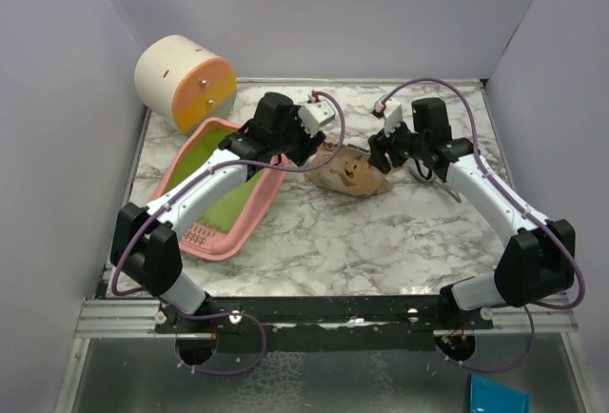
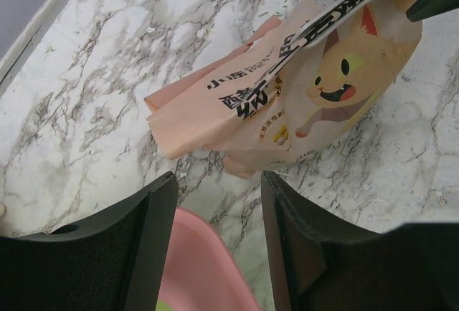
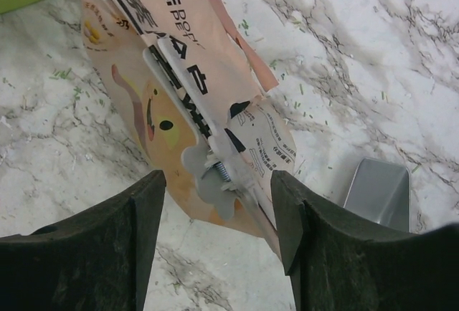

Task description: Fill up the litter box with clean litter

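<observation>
The pink litter box (image 1: 221,211) with its lime-green bottom lies at the left under my left arm. Its rim (image 2: 204,268) shows between my left fingers. A tan paper bag with a cartoon cat (image 1: 350,173) lies mid-table, its folded top held by a grey-white clip (image 3: 208,171). My left gripper (image 2: 219,182) is open over the box's rim, just short of the bag (image 2: 308,103). My right gripper (image 3: 217,178) is open above the bag's clipped end, its jaws on either side of the clip's end. The clean litter is hidden, apart from stray greenish specks (image 3: 244,24) on the marble.
A cream-and-orange cylinder (image 1: 186,80) stands at the back left. A metal scoop (image 3: 380,193) lies on the marble right of the bag. Grey walls close in the table on three sides. A blue object (image 1: 498,396) lies below the front rail.
</observation>
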Controlling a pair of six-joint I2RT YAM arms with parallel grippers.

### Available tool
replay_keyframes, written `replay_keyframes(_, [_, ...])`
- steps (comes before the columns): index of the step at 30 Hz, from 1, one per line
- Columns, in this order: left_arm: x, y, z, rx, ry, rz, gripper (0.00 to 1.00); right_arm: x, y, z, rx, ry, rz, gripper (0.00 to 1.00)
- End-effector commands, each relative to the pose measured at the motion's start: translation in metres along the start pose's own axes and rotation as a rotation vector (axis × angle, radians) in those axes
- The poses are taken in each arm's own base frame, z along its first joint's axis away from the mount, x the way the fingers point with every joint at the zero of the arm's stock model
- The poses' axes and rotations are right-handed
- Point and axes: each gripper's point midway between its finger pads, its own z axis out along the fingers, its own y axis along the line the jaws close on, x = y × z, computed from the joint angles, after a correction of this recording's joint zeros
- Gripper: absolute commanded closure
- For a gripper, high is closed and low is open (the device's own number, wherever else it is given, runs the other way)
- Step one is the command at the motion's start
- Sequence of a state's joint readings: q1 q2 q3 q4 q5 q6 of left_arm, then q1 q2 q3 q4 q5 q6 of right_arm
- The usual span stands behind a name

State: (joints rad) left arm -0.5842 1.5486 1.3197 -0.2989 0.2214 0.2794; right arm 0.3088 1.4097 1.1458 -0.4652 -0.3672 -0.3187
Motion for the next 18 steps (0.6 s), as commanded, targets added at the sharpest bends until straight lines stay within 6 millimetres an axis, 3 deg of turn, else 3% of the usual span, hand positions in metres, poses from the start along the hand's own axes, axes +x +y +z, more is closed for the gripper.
replay_keyframes(1, [-0.017,0.000,-0.006,0.008,-0.059,0.008,0.48,0.004,-0.014,0.012,0.061,0.015,0.006,0.47])
replay_keyframes(3, [-0.017,-0.001,-0.007,0.005,-0.068,0.011,0.48,0.005,-0.021,0.015,0.101,0.024,0.024,0.85])
replay_keyframes(4, [-0.017,-0.001,-0.008,0.005,-0.074,0.013,0.48,0.004,-0.026,0.014,0.126,0.028,0.034,0.96])
replay_keyframes(7, [-0.021,-0.001,-0.008,0.012,-0.098,0.000,0.48,-0.004,-0.031,0.007,0.169,0.009,0.064,0.99])
replay_keyframes(12, [-0.029,0.005,-0.013,0.031,-0.162,-0.047,0.48,-0.037,-0.031,-0.013,0.196,-0.093,0.126,0.99])
replay_keyframes(18, [-0.035,0.025,-0.026,-0.006,-0.247,-0.100,0.47,-0.080,-0.046,-0.071,0.343,-0.183,0.202,0.99])
